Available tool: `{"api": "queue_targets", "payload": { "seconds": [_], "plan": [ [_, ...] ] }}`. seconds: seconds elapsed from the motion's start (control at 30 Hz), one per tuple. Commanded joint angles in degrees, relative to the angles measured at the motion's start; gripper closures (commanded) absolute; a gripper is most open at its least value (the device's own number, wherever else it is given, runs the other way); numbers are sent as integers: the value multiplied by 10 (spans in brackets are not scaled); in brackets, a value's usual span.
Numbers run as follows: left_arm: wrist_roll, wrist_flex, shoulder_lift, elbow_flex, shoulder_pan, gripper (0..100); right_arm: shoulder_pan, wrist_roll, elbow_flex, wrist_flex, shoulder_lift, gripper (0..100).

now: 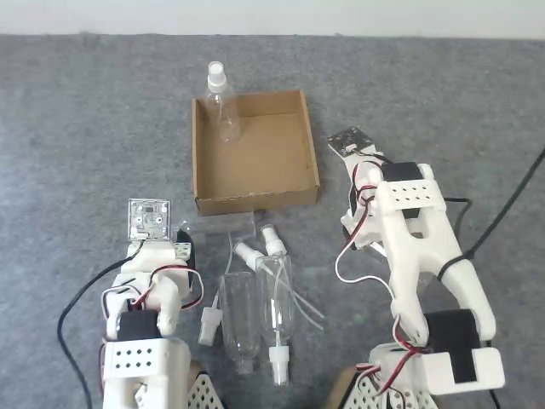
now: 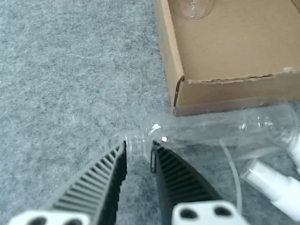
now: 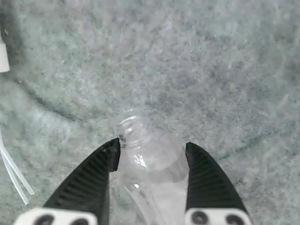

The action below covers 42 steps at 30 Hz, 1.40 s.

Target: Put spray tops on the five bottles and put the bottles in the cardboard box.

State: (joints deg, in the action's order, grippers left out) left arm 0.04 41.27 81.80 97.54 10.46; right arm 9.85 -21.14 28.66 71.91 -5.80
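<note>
The cardboard box [image 1: 255, 153] [image 2: 225, 51] sits at the middle back, with one capped clear bottle [image 1: 223, 106] leaning over its far left corner. A topless clear bottle [image 2: 220, 129] [image 1: 228, 228] lies along the box's front wall. My left gripper [image 2: 138, 152] [image 1: 183, 243] is narrowly open, its tips right at that bottle's bare neck. My right gripper [image 3: 150, 154] [image 1: 356, 226], right of the box, is shut on another clear bottle [image 3: 150, 159] whose open neck points away from the wrist. More bottles [image 1: 240, 319] and loose white spray tops [image 1: 210, 324] lie between the arms.
Grey carpet [image 1: 94, 128] covers the table. A spray top with its thin dip tube [image 2: 272, 183] lies close beside the bottle at the box front. Another white top [image 3: 3, 56] and tubes [image 3: 11, 173] lie off to the side of the right gripper.
</note>
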Motion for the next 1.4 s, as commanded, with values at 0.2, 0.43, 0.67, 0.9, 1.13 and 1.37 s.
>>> {"api": "queue_targets", "payload": {
  "seconds": [0.2, 0.43, 0.67, 0.9, 1.13, 1.37],
  "plan": [
    [-4, 3, 14, -6, 2, 919, -2, 3, -14, -1, -35, 667],
    [-4, 3, 14, -6, 2, 919, -2, -96, -39, 53, -39, 630],
    [-4, 3, 14, -6, 2, 919, -3, -169, -55, 80, -36, 630],
    [-4, 3, 14, -6, 2, 919, -3, -273, -55, 73, -35, 630],
    [-4, 3, 14, -6, 2, 919, -3, -277, -47, 29, -4, 630],
    [-4, 3, 14, -6, 2, 919, -7, -325, -49, -7, 86, 653]
  ]
}}
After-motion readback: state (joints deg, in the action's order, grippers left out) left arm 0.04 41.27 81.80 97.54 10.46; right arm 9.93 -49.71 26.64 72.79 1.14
